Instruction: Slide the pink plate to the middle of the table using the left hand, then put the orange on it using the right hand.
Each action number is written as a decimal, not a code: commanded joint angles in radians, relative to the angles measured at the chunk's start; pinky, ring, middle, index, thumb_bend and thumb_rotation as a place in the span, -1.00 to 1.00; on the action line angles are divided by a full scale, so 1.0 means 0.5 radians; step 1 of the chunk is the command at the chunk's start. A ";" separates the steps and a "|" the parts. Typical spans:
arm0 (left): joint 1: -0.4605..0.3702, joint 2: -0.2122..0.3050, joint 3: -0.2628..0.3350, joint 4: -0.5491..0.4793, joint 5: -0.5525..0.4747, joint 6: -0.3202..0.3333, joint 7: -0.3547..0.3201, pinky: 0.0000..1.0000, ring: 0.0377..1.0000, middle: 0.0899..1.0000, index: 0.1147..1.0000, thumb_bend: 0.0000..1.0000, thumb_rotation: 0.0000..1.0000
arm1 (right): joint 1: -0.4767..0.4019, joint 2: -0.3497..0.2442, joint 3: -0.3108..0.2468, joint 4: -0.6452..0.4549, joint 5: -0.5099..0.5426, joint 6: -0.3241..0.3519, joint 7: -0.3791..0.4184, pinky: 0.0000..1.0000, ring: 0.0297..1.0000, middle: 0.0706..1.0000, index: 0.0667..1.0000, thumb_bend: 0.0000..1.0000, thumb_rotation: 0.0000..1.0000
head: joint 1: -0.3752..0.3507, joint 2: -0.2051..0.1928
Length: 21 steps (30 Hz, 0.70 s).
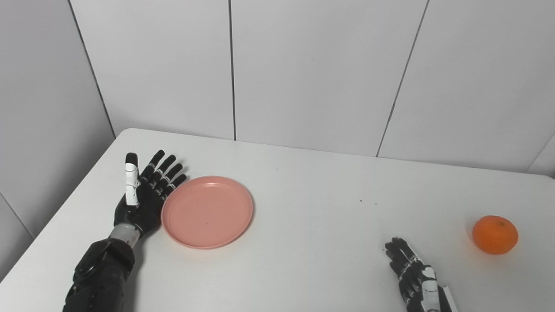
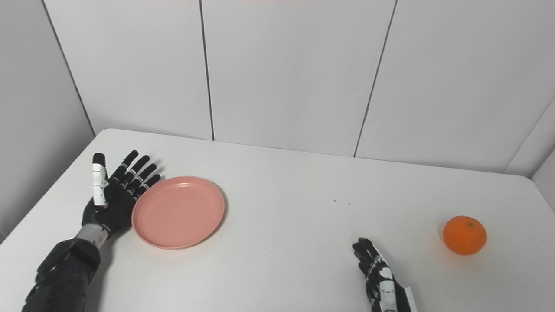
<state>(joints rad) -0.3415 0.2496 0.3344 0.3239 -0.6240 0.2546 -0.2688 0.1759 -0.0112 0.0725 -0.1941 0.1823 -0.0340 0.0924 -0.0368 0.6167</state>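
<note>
While the right hand (image 1: pixel 418 277) waited empty and loosely open at the lower right of the frame, the orange (image 1: pixel 494 234) sat well apart at the right edge. At centre left, the left hand (image 1: pixel 145 195), fingers spread and holding nothing, stood on edge beside the pink plate (image 1: pixel 207 211); a glancing push could have spun the plate or let the fingers ride over its low rim.

I see my left robot hand (image 1: pixel 143 195) set on edge, palm facing right, fingers (image 1: pixel 167 171) straight and spread apart, pointing away and a little rightward, thumb (image 1: pixel 131 180) raised upright. Its dark forearm comes in from the lower left corner. It holds nothing. My right robot hand (image 2: pixel 379 271) sits low at the bottom edge, fingers extended forward and gently curved, holding nothing; only part of its wrist shows.
</note>
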 commanded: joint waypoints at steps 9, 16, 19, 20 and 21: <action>0.007 -0.001 -0.027 0.050 -0.041 0.124 -0.056 0.84 0.87 0.90 0.89 0.81 0.64 | 0.093 0.103 0.068 0.027 -0.032 0.079 -0.092 0.93 0.81 0.70 0.68 0.68 1.00 | -0.060 0.020; 0.043 -0.057 -0.038 -0.015 -0.054 0.145 -0.023 0.98 0.93 0.93 0.91 0.79 0.63 | 0.093 0.103 0.090 0.014 -0.032 0.086 -0.114 0.92 0.81 0.69 0.68 0.69 1.00 | -0.075 0.030; 0.057 -0.086 -0.041 -0.033 -0.045 0.145 -0.002 1.00 0.95 0.93 0.92 0.79 0.65 | 0.091 0.100 0.098 0.013 -0.029 0.082 -0.122 0.92 0.81 0.69 0.68 0.69 1.00 | -0.081 0.037; 0.059 -0.095 -0.040 -0.036 -0.046 0.146 0.004 1.00 0.94 0.93 0.92 0.79 0.64 | 0.091 0.100 0.100 0.013 -0.029 0.081 -0.124 0.92 0.81 0.70 0.68 0.69 1.00 | -0.081 0.037; 0.062 -0.110 -0.039 -0.046 -0.042 0.153 0.025 1.00 0.94 0.92 0.91 0.80 0.63 | 0.090 0.100 0.102 0.011 -0.027 0.084 -0.126 0.92 0.81 0.70 0.68 0.68 1.00 | -0.085 0.039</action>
<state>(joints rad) -0.3286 0.2090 0.3274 0.2918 -0.6536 0.2750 -0.2875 0.1756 0.0026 0.1147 -0.1975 0.1674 -0.0242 0.0296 -0.0782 0.6351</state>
